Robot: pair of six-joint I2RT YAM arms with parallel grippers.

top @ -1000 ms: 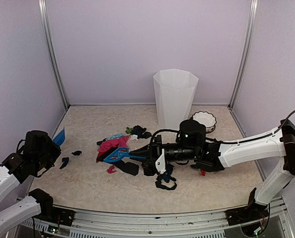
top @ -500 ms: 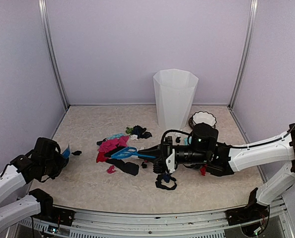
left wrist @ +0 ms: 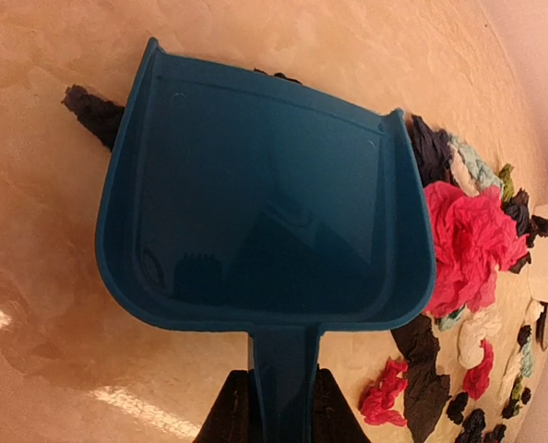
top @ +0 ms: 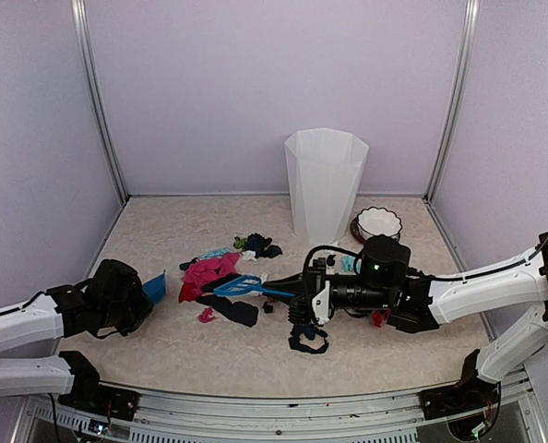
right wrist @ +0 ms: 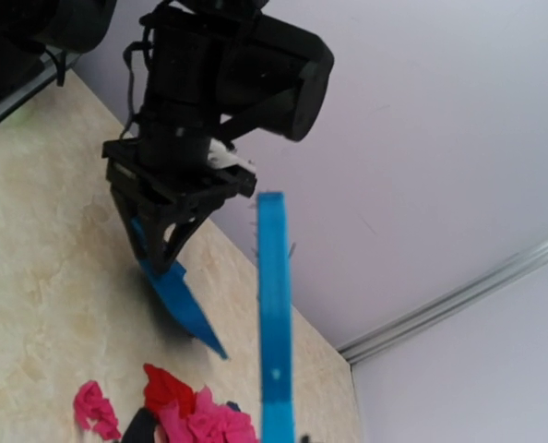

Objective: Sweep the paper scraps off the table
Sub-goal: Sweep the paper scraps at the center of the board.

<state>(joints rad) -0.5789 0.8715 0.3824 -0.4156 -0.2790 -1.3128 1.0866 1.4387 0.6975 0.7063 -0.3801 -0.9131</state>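
The paper scraps lie in a loose heap of pink, red, black, teal and white bits at the middle of the table. More black bits lie under my right arm. My left gripper is shut on the handle of the blue dustpan, just left of the heap. In the left wrist view the dustpan lies flat and empty, its mouth toward the top, the pink scraps to its right. My right gripper is shut on the blue brush, whose head hangs over the heap's right side.
A tall white bin stands at the back centre. A white scalloped bowl sits to its right. Lilac walls with metal posts close in the table on three sides. The metal front edge runs along the bottom.
My left arm has swung right with the dustpan, from the table's left edge to beside the heap. My right arm drew back to the right a little with the brush.
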